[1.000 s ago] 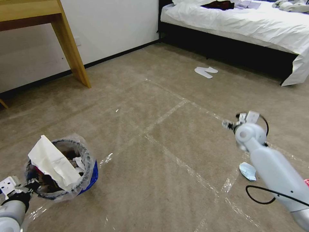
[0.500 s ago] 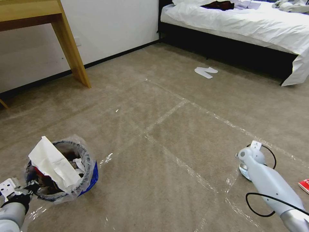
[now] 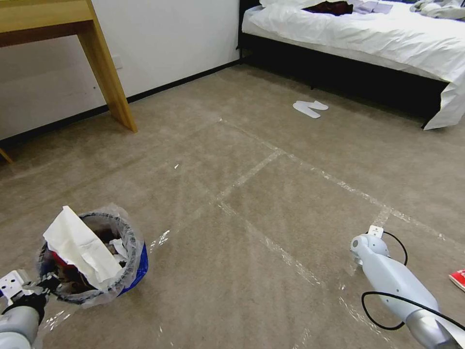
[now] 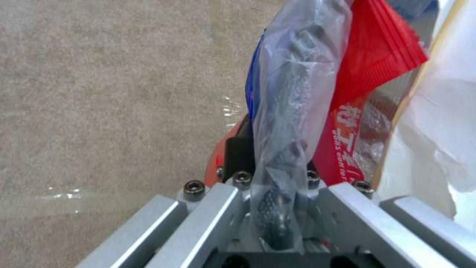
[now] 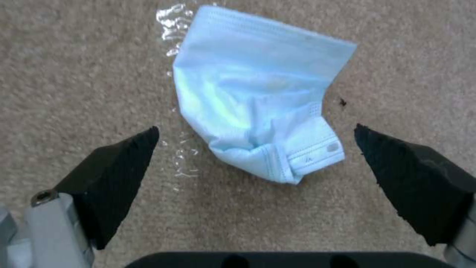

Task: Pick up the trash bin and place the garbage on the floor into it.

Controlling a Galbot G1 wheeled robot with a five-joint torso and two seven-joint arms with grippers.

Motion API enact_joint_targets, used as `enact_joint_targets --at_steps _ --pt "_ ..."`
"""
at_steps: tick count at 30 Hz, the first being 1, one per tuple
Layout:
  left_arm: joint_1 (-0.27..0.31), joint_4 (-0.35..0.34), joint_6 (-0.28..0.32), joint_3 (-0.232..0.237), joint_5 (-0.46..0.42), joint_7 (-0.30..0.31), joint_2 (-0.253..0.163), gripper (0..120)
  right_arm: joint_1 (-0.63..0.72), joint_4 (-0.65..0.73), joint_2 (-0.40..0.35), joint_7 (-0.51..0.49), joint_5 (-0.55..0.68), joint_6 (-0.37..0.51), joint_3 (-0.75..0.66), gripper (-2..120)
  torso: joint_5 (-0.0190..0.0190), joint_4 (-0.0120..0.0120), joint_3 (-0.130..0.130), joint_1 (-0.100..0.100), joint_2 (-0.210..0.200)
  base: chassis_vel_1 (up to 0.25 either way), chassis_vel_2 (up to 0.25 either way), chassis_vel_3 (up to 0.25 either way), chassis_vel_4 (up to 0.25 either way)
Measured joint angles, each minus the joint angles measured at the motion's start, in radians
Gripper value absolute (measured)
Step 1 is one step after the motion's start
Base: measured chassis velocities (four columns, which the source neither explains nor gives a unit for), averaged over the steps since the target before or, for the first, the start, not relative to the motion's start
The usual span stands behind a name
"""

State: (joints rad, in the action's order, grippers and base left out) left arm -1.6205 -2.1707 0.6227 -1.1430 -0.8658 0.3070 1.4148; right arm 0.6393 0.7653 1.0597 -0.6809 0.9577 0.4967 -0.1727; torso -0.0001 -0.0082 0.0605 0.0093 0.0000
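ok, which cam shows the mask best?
Right wrist view: the mask lies flat on the carpet between the open right gripper fingers, unobstructed. In the head view the right arm covers it. The left wrist view faces the bin.

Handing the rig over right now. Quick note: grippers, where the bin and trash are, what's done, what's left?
Left gripper: shut on the trash bin's bag-lined rim, bin held low at the robot's left.
Right gripper: open, low over the carpet, fingers either side of the blue mask, not touching it.
Done: bin picked up; it already holds white paper, a red wrapper and other litter.
Left: grasp the mask and drop it in; then the red-white packet on the floor at far right.
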Motion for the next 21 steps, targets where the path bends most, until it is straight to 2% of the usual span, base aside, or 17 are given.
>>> enact_joint_targets --at_steps 5,8,9,12,13,18,19,21 --pt "0.002 0.003 -0.001 0.000 -0.001 0.000 -0.002 0 -0.003 -0.017 0.006 0.009 -0.009 -0.005 0.000 99 0.0000 -0.0001 0.000 0.000 0.000 0.000 0.000 0.000 0.000" --pt "0.002 0.006 -0.002 0.000 -0.005 0.000 -0.012 0 -0.008 -0.054 0.012 0.031 -0.030 -0.021 -0.007 83 0.0000 0.0000 0.000 0.000 0.000 0.000 0.000 0.000 0.000" --pt "0.002 0.006 -0.002 0.000 -0.005 0.000 -0.012 0 -0.008 -0.054 0.012 0.031 -0.030 -0.021 -0.007 83 0.0000 0.0000 0.000 0.000 0.000 0.000 0.000 0.000 0.000" --pt "0.002 0.006 -0.003 0.000 -0.009 -0.001 -0.021 0 -0.006 -0.073 0.015 0.042 -0.040 -0.033 -0.017 68 0.0002 -0.0001 0.000 0.000 0.000 0.000 0.000 0.000 0.000" --pt "0.002 0.006 -0.003 0.000 -0.009 -0.001 -0.021 0 -0.006 -0.073 0.015 0.042 -0.040 -0.033 -0.017 68 0.0002 -0.0001 0.000 0.000 0.000 0.000 0.000 0.000 0.000" --pt "0.003 0.010 -0.004 0.001 -0.010 -0.001 -0.028 0 0.008 -0.075 0.014 0.046 -0.051 -0.042 -0.028 48 0.0000 -0.0001 0.000 0.000 0.000 0.000 0.000 0.000 0.000" --pt "0.003 0.010 -0.004 0.001 -0.010 -0.001 -0.028 0 0.008 -0.075 0.014 0.046 -0.051 -0.042 -0.028 48 0.0000 -0.0001 0.000 0.000 0.000 0.000 0.000 0.000 0.000" --pt "0.004 0.010 -0.004 0.004 -0.010 -0.001 -0.027 0 0.016 -0.067 0.009 0.047 -0.056 -0.047 -0.029 36 0.0000 -0.0001 0.000 0.000 0.000 0.000 0.000 0.000 0.000"
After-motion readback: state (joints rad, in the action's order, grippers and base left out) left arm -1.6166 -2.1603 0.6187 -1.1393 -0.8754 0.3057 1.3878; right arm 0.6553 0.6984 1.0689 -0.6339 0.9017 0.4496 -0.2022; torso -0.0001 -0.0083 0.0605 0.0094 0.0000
